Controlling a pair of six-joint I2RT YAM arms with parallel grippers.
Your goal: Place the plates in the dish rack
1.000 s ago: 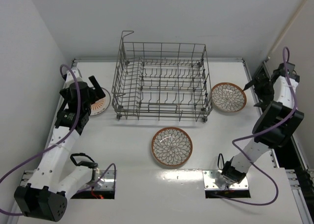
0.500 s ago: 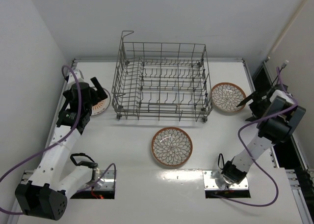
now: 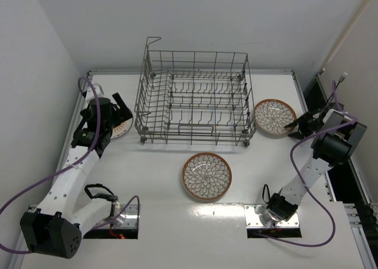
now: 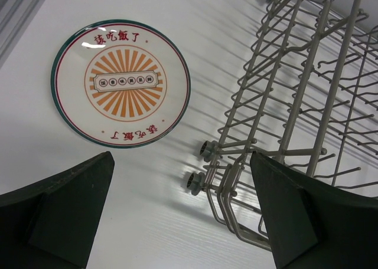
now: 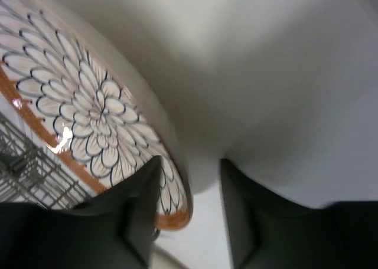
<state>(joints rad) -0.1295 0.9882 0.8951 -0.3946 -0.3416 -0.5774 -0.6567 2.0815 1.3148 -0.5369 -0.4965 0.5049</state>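
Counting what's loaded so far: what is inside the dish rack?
Only its own tines show inside the dish rack; no plate. The open wires cover almost nothing there. The left plate, right plate and front plate all lie on the table outside.

Glossy glazed ceramic plates (image 3: 207, 176), grey metal wire dish rack (image 3: 192, 98), smooth matt white table (image 3: 153, 174)

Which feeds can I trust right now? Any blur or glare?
Right wrist: soft, blurred close-up; the right-hand plate sits within the right claw, contact unreadable. Left wrist: sharp, small glare on the sunburst plate, dish rack crisp. Top external: even light, sharp, a glint on the middle plate.
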